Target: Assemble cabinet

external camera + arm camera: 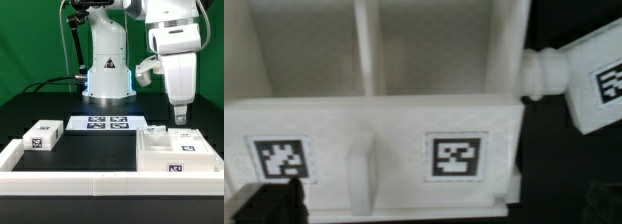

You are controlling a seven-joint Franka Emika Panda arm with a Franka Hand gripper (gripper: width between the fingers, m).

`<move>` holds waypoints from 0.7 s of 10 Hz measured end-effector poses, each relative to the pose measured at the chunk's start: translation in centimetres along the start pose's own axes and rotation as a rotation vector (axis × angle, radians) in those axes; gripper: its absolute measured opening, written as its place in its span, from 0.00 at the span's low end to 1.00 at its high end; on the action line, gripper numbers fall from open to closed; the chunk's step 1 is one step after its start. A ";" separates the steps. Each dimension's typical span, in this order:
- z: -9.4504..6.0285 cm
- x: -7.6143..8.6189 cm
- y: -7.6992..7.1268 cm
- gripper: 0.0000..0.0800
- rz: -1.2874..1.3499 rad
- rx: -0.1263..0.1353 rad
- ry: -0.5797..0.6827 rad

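Hovering just above the cabinet (170,155), parted wide and gripping nothing, the end effector (181,122) seemingly had assembly barely begun: a drawer block (42,137) lay well away, unfitted.

**Green backdrop, black counter, even light**

A plain green wall (30,40) closes the far side of the scene, evenly coloured from the exterior view's left to its right. Below it a matte black counter (100,150) reaches from the wall toward the near edge. A low white border rail (90,183) runs along that near edge and turns back along the exterior view's left side. Farther off, about mid-counter, the flat white marker board (108,124) lies with its black-and-white tags facing up. A thin dark cable (45,83) trails over the far counter on the exterior view's left. The light is bright and even, and the shadows on the counter are soft.
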State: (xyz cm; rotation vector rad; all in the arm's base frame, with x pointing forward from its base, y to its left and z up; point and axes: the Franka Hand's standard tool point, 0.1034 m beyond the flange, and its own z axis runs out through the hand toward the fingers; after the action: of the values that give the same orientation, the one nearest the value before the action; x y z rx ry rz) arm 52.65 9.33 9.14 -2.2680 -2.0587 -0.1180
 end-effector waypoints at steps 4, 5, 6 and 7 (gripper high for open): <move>0.6 -0.6 -2.1 1.00 0.052 0.014 -0.010; 0.7 -0.6 -2.1 1.00 0.050 0.015 -0.010; 0.8 -0.9 -1.8 1.00 -0.034 0.016 -0.006; 0.9 -1.1 -2.2 1.00 -0.100 0.020 -0.006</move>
State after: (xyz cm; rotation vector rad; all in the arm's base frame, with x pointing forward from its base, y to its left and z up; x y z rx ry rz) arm 50.37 8.52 8.10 -2.1566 -2.1670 -0.0964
